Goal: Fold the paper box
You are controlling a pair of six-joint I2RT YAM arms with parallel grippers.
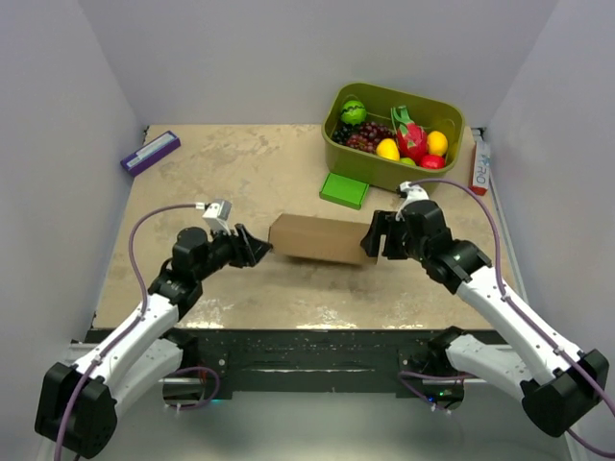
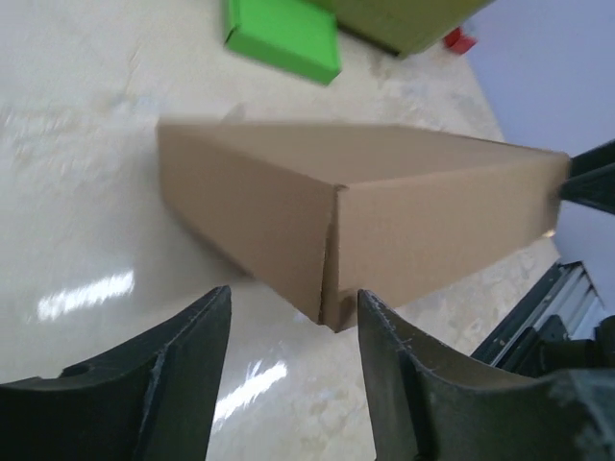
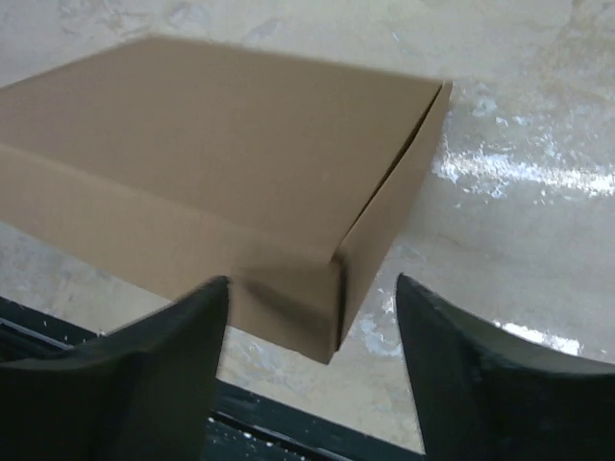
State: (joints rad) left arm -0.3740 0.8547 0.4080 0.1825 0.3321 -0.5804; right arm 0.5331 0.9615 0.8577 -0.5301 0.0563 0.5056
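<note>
Paper box [image 1: 317,238] just ahead of parted fingers [image 2: 163,384]

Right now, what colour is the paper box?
Plain brown; the paper box shows best in the right wrist view.

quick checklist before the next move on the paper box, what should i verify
1. paper box closed, no flaps sticking out: ok
2. left fingers open, box corner just ahead of them: ok
3. right fingers open at the opposite end: ok
4. Any finger touching the box: cannot tell
5. Box lying flat on the table: no, it is up above the table
6. green box apart from the paper box: ok
</note>
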